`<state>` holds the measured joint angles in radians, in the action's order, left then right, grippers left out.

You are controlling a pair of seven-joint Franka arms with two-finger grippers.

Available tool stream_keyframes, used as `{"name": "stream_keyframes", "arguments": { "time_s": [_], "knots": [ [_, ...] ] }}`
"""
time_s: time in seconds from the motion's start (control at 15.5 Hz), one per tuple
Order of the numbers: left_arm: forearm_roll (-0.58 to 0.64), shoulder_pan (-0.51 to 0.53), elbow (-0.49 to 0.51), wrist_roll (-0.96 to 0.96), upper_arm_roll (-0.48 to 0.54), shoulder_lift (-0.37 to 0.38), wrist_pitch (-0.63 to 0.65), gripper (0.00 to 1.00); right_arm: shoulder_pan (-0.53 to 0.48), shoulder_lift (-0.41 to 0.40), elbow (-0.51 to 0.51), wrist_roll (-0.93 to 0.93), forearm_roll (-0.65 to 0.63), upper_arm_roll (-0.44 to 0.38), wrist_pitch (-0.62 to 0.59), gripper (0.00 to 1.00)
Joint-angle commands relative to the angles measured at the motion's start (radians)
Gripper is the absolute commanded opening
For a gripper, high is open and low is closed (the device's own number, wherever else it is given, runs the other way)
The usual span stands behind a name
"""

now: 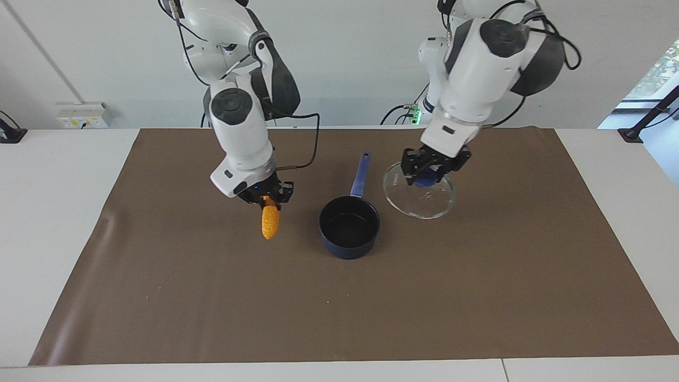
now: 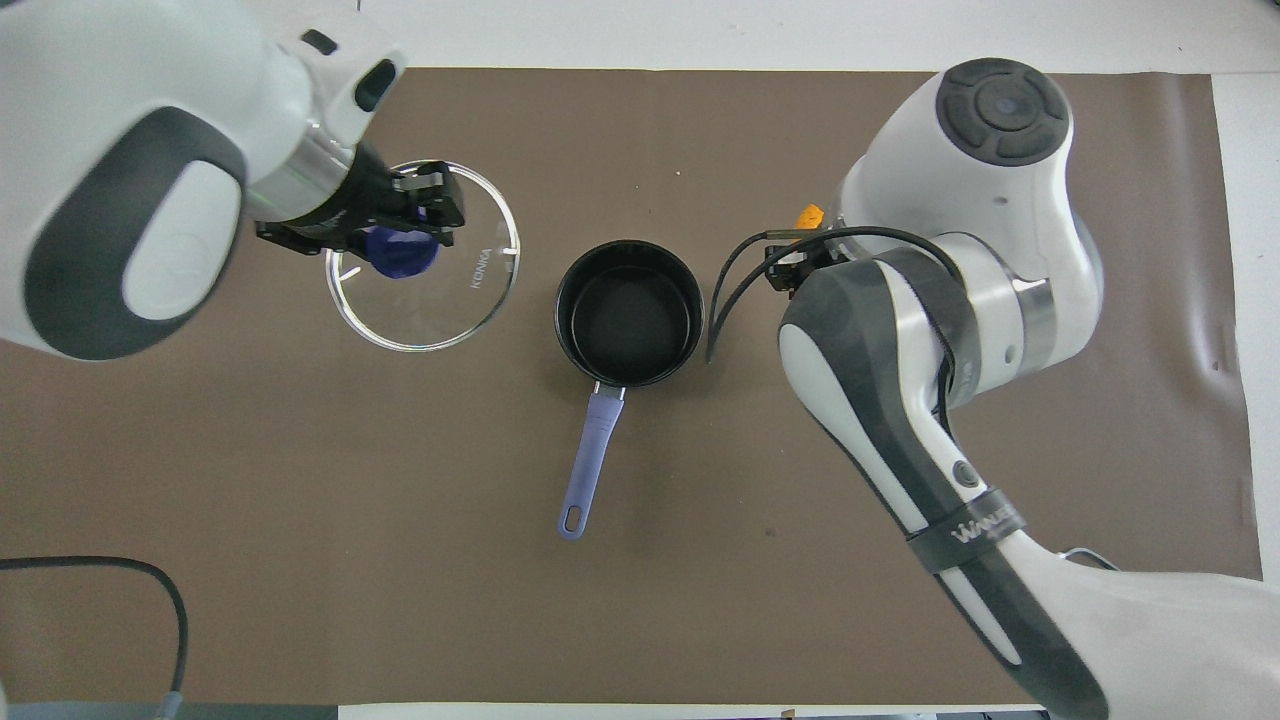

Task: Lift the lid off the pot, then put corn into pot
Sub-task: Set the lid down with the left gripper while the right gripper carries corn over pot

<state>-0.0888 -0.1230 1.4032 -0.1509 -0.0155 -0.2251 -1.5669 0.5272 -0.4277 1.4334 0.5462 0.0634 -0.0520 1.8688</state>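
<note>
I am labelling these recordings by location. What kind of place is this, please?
Probably a robotics lab, not a kitchen. The pot sits on a brown mat over a white table, no stove. The right pincer holds the corn; the left pincer holds the lid.

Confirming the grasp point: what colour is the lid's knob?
Blue-purple; the lid has its knob in the left gripper. Clearest in the overhead view.
</note>
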Motion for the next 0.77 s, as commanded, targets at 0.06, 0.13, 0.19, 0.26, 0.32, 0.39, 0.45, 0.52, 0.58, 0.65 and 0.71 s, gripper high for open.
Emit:
{"name": "stream_keyframes", "arguments": {
  "time_s": [0.06,0.13,0.19,0.26,0.32,0.39,0.45,0.52,0.58,0.65,0.71],
  "knots": [
    [0.053,0.166,0.379,0.214,-0.011,0.128,-0.247,0.0,0.043,-0.137,-0.122,0.1,0.007,0.007,0.079,0.0],
    [0.055,0.204,0.449,0.241,-0.011,0.139,-0.318,0.0,0.057,-0.135,-0.097,0.109,0.009,0.007,0.09,0.0],
    [0.055,0.236,0.494,0.269,-0.011,0.139,-0.376,0.0,0.078,-0.135,-0.067,0.133,0.009,0.007,0.101,0.0],
    [0.055,0.256,0.519,0.292,-0.011,0.13,-0.415,0.0,0.088,-0.128,-0.035,0.153,0.009,0.007,0.121,0.0],
    [0.055,0.261,0.539,0.31,-0.011,0.118,-0.447,0.0,0.091,-0.12,-0.009,0.159,0.009,0.007,0.142,0.0],
    [0.055,0.266,0.562,0.335,-0.011,0.109,-0.49,0.0,0.089,-0.111,0.016,0.159,0.009,0.007,0.163,0.0],
    [0.055,0.27,0.583,0.352,-0.011,0.107,-0.516,0.0,0.091,-0.106,0.034,0.162,0.009,0.009,0.177,0.0],
    [0.055,0.269,0.602,0.352,-0.011,0.107,-0.533,0.0,0.091,-0.105,0.041,0.164,0.009,0.011,0.177,0.0],
    [0.055,0.269,0.62,0.35,-0.011,0.108,-0.553,0.0,0.091,-0.105,0.042,0.164,0.01,0.014,0.173,0.0],
    [0.055,0.27,0.637,0.352,-0.011,0.109,-0.57,0.0,0.089,-0.1,0.044,0.164,0.018,0.014,0.173,0.2],
    [0.055,0.27,0.657,0.352,-0.011,0.104,-0.603,0.0,0.089,-0.1,0.042,0.164,0.019,0.014,0.168,0.99]
  ]
}}
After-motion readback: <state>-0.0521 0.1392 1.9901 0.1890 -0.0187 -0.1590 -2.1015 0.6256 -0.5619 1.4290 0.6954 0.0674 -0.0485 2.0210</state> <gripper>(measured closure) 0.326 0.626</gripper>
